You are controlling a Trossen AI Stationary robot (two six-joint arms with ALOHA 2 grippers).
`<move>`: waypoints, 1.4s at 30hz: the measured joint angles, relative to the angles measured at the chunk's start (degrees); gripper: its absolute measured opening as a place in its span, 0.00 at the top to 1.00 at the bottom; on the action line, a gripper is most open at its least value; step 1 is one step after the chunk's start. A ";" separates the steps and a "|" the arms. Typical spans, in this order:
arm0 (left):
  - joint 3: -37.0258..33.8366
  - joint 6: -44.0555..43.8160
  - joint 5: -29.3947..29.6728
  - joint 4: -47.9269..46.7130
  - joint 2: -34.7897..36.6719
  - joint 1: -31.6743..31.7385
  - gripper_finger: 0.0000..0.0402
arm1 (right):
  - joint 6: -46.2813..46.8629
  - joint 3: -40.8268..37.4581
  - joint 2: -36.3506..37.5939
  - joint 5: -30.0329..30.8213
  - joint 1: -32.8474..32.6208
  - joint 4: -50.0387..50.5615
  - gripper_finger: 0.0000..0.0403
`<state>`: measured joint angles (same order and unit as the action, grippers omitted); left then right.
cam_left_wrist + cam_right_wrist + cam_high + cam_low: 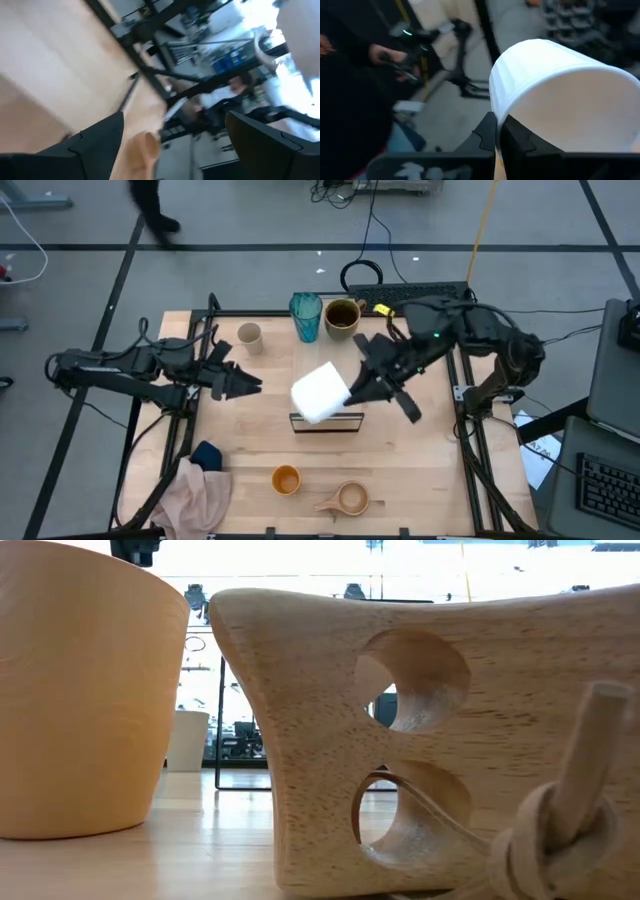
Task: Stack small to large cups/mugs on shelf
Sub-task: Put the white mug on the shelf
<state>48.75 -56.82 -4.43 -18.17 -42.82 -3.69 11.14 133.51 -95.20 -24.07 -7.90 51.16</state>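
The right gripper (352,392) was clamped on the rim of the white mug (320,392), holding it tilted high above the shelf (327,423). The left gripper (248,385), fingers apart and holding nothing, hovered well to the mug's other side. Beyond the right gripper stood 3 cups: beige cup (249,335), teal tumbler (306,317), dark mug (342,315).
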 joint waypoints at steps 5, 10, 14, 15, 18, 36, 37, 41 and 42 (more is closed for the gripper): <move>0.00 -2.81 -2.93 10.74 -2.89 -1.99 0.13 | 0.17 -1.68 -0.15 -3.13 -2.84 -3.40 1.00; 0.02 -8.22 -7.14 22.36 -7.48 -3.98 0.13 | 0.30 -6.69 -0.43 -7.66 -5.21 -15.80 1.00; 0.04 -14.51 -11.68 31.36 -11.97 -6.59 0.13 | 2.22 -9.54 -0.26 -11.03 -5.47 -25.03 1.00; 0.04 -15.58 -12.31 33.08 -13.00 -7.40 0.13 | 2.72 -10.26 -0.26 -11.43 -5.42 -26.99 1.00; 0.04 -18.27 -12.56 38.87 -16.06 -9.83 0.13 | 4.83 -12.33 -0.33 -13.21 -5.31 -31.76 1.00; 0.04 -22.19 -9.12 51.46 -22.43 -15.61 0.54 | 15.56 -23.80 -0.53 -15.45 -4.03 -51.75 1.00; 0.04 -22.37 -8.95 51.57 -22.43 -15.78 0.56 | 15.38 -23.80 -0.71 -15.43 -4.00 -51.85 1.00; 0.04 -23.05 -8.18 51.68 -22.43 -16.73 0.61 | 15.28 -23.82 -1.98 -16.14 -3.83 -51.76 1.00; 0.04 -23.07 -7.89 51.60 -22.43 -16.87 0.61 | 15.27 -23.82 -2.34 -16.48 -3.73 -51.94 1.00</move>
<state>48.80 -79.89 -12.32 33.43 -65.25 -20.56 26.41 109.69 -97.55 -40.55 -11.63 -0.78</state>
